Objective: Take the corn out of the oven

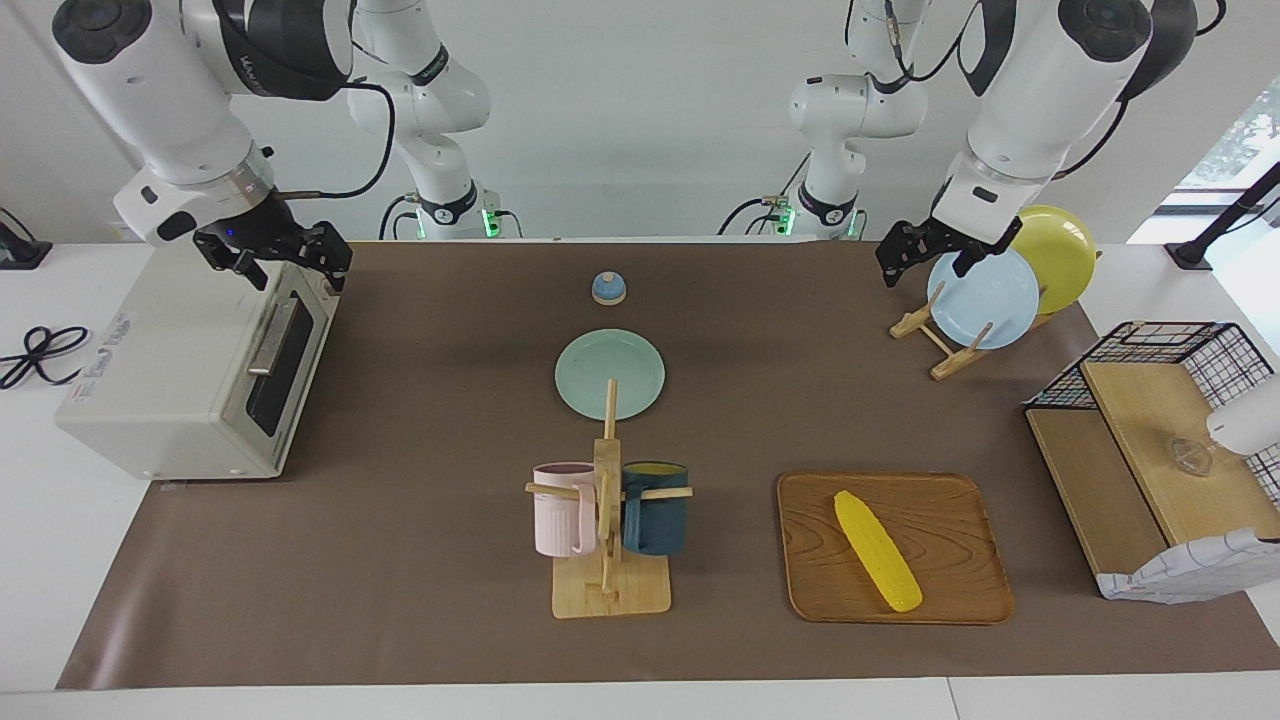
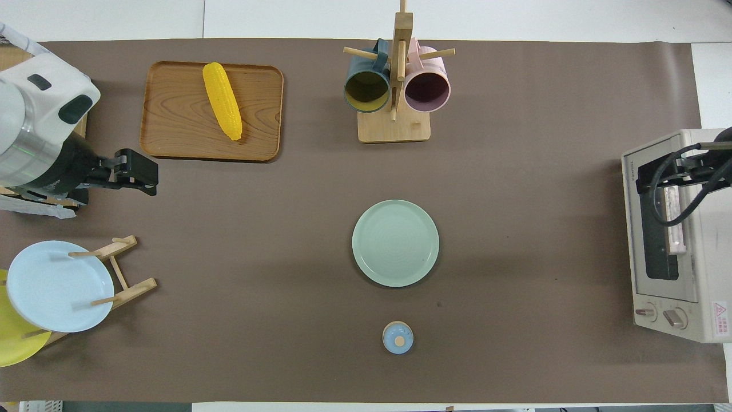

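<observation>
Right, I see the corn (image 1: pixel 878 550) lying flat on the wooden tray (image 1: pixel 960 590), out of the oven (image 1: pixel 180 380), slanted across the tray's middle. That tray sits near the worktop (image 1: pixel 420 560) edge farthest from the robots, toward the left arm's end. Nothing is touching the corn at all.

My left pincer (image 1: pixel 930 252) is up in the air with its fingers apart, gripping nothing, over the worktop just beside the plate rack (image 1: pixel 935 335). A light blue plate (image 1: pixel 983 298) and a yellow plate (image 1: pixel 1060 255) stand on edge in that rack, near the corner closest to the left arm's base.

My right pincer (image 1: pixel 283 255) hovers at the top front edge of the oven, just above the silver bar handle (image 1: pixel 268 335), fingers spread and clamped on nothing. I read the oven door as shut, its dark glass (image 1: pixel 280 375) facing the worktop's middle. The oven stands at the right arm's end of the worktop.

Middle of the worktop: a pale green plate (image 1: pixel 610 373) lying flat, with a small blue lidded pot (image 1: pixel 608 288) nearer the robots. A mug tree (image 1: pixel 608 540) stands toward the edge farthest from the robots, carrying a pink mug (image 1: pixel 562 522) and a dark blue mug (image 1: pixel 655 520). A wire basket with wooden boards (image 1: pixel 1160 440) sits off the left arm's end.
</observation>
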You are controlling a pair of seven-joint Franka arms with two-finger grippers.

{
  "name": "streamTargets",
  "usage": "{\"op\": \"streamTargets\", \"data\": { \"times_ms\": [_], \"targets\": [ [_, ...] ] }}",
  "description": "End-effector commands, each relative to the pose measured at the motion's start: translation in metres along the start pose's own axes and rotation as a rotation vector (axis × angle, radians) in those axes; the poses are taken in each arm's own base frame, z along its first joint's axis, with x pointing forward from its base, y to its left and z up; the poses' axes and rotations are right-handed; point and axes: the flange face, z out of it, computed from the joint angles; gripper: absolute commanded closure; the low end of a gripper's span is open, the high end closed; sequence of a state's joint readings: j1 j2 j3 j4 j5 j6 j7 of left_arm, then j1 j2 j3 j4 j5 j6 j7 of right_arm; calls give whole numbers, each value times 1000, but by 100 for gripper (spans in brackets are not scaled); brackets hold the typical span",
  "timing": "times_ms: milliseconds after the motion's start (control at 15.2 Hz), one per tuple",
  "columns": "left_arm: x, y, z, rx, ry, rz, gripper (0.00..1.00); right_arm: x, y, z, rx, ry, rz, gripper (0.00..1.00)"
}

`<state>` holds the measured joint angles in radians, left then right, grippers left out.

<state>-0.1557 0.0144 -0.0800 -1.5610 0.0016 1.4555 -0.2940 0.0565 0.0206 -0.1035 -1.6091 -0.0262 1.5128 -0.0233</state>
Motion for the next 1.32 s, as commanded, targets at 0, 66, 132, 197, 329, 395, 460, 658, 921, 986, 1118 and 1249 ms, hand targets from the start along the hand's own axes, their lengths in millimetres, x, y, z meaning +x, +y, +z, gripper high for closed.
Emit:
{"op": "streamTargets", "data": {
  "times_ms": [0,66,132,197,329,395,460,658,921,986,1118,1249],
  "targets": [
    [-9,0,13,0,-21,-6,0,-7,2,0,27,8,1,0],
    [-13,2,17,-6,-30,-3,0,-7,2,1,26,7,1,0],
    [-17,2,21,-3,-49,-2,0,-7,2,1,26,7,-1,0],
    [-23,2,22,1,-68,2,0,-7,3,0,25,8,1,0],
    [-23,6,21,-38,-91,2,0,-7,3,0,25,8,1,0],
    [-22,9,16,-65,-84,5,0,-7,3,0,25,8,1,0],
    [-20,10,9,-71,-70,6,0,-7,2,1,26,7,-1,0],
    [-15,9,-3,-70,-76,4,0,-7,2,0,27,8,1,0],
    [-17,14,-1,-66,-79,15,0,-7,2,0,27,8,-1,0],
    [-17,14,-2,-68,-78,16,0,-7,3,1,25,7,-1,0],
    [-17,14,0,-64,-86,17,0,-7,3,1,25,7,-1,0],
    [-19,13,0,-56,-91,16,0,-7,2,0,27,8,1,0]
  ]
}}
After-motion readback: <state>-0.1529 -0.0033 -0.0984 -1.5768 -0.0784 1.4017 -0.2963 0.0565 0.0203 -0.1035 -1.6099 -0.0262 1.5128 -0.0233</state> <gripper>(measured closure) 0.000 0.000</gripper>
